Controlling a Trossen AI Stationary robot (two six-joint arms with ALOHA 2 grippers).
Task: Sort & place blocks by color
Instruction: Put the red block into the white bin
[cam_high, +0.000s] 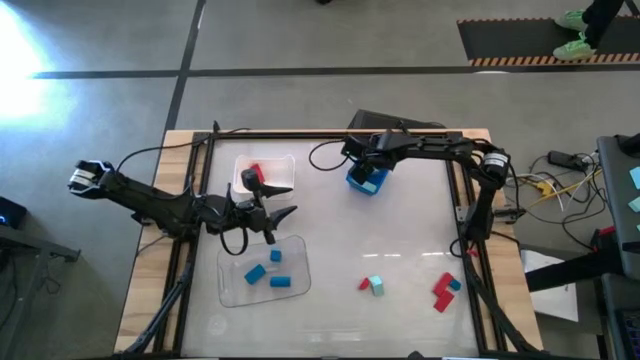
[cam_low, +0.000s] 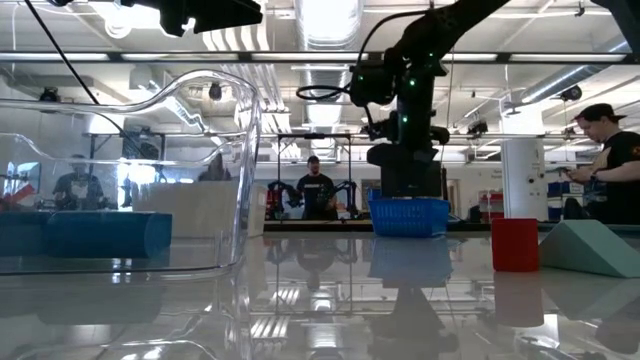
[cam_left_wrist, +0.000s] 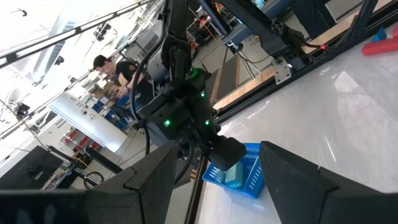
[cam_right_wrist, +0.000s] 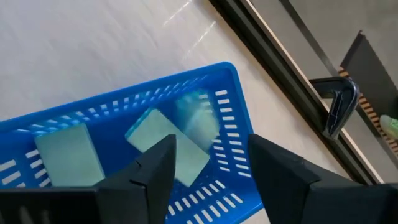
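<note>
Right gripper (cam_right_wrist: 208, 171) over blue basket (cam_right_wrist: 227, 93), fingers apart, empty. Mint blocks (cam_right_wrist: 168, 146) light, rigid, slick: you pinch flat sides.

The worktop's (cam_high: 400, 230) middle lies open. The right gripper (cam_high: 367, 170) blocks the blue bin (cam_high: 366, 183); loose blocks (cam_high: 443, 291) crowd the near right.
</note>
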